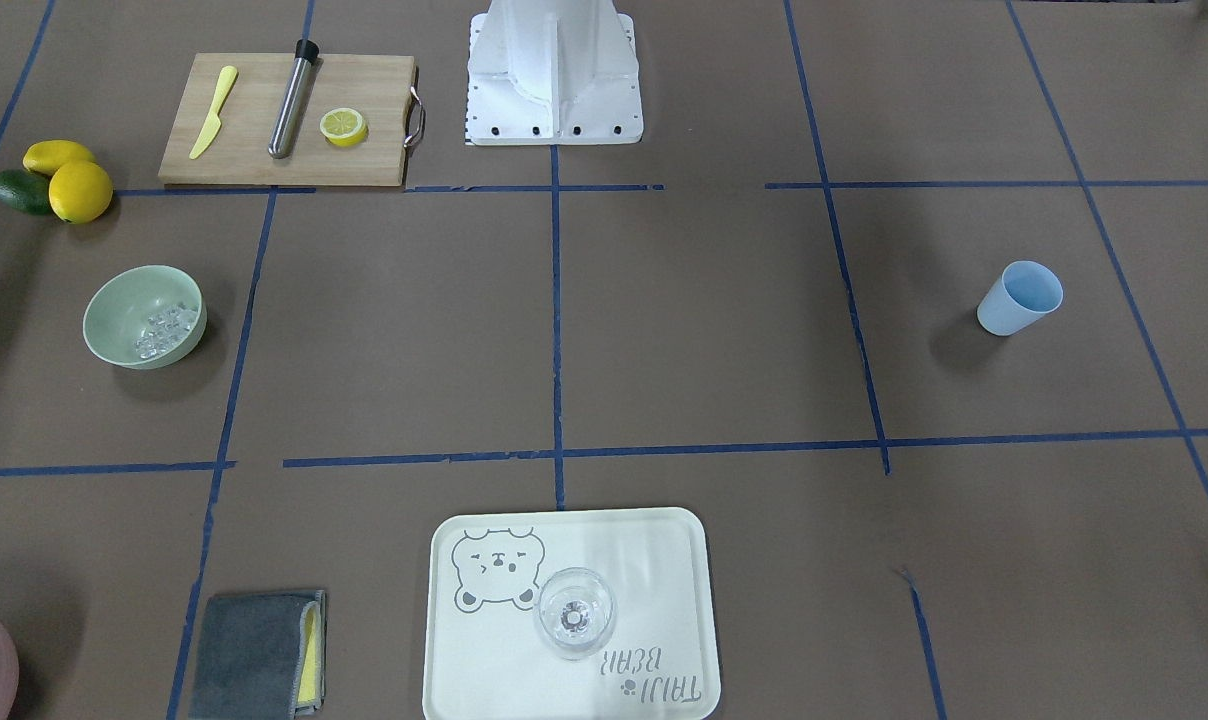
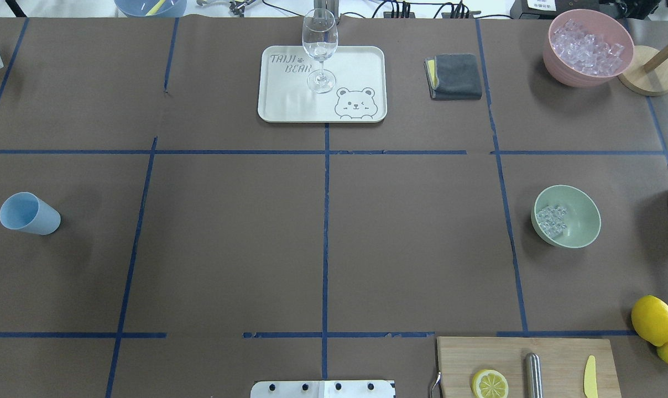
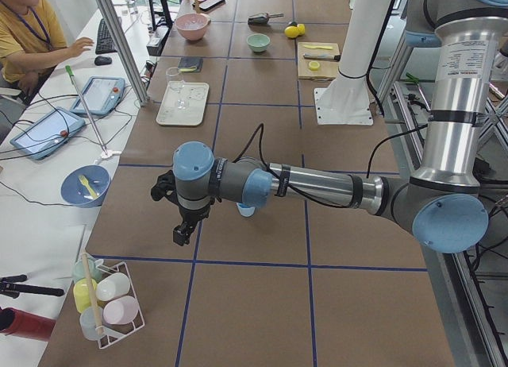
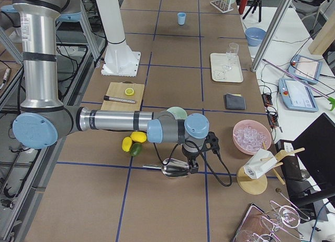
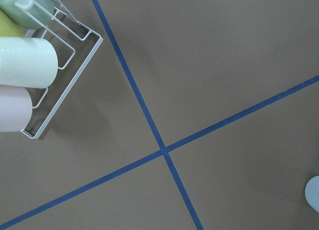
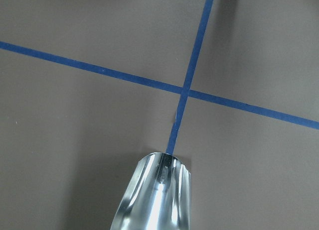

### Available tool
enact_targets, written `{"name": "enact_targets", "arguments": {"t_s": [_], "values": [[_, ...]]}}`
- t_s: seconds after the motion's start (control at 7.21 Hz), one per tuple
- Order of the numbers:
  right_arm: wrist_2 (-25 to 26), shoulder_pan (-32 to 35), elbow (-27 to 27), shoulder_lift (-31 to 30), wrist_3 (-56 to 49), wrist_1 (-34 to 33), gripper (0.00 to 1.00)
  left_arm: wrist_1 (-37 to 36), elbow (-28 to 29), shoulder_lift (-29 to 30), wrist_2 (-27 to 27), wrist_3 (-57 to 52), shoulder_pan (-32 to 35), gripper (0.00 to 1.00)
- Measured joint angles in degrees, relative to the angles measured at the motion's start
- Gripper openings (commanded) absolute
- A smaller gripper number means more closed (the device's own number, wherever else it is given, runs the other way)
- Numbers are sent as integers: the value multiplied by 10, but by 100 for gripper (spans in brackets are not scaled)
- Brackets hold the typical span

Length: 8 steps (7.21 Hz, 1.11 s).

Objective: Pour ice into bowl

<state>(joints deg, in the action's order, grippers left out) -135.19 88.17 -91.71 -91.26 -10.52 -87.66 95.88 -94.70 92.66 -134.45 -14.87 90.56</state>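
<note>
The pale sage-green bowl [image 2: 574,221] stands on the table's right half, and a small pile of clear ice [image 2: 552,220] lies inside it. The front-facing view shows the same bowl [image 1: 124,305] and ice [image 1: 167,330]. My right gripper [image 4: 192,165] shows only in the exterior right view, low over the table beside a metal scoop [image 4: 175,169]; I cannot tell whether it is open or shut. In the right wrist view the scoop [image 6: 157,195] looks empty. My left gripper [image 3: 183,232] hangs over the table's left end, state unclear.
A pink container [image 2: 560,61] full of ice sits far right. A tray [image 2: 290,105] carries a stemmed glass [image 2: 319,50]. Also on the table: a light blue cup [image 2: 29,214], a grey cloth [image 2: 455,76], a cutting board [image 1: 364,160], lemons [image 1: 79,190]. A wire rack [image 5: 75,46] holds cups.
</note>
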Motion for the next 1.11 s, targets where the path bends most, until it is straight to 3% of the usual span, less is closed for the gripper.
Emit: {"name": "enact_targets", "arguments": {"t_s": [0.42,1.11], "values": [[7,-2,-14,-3,35,-9,100,29,-48,-52,-42,159,3,100],[20,-15,-34,-18,62,-17,100,27,10,-42,-35,179,0,100]]}}
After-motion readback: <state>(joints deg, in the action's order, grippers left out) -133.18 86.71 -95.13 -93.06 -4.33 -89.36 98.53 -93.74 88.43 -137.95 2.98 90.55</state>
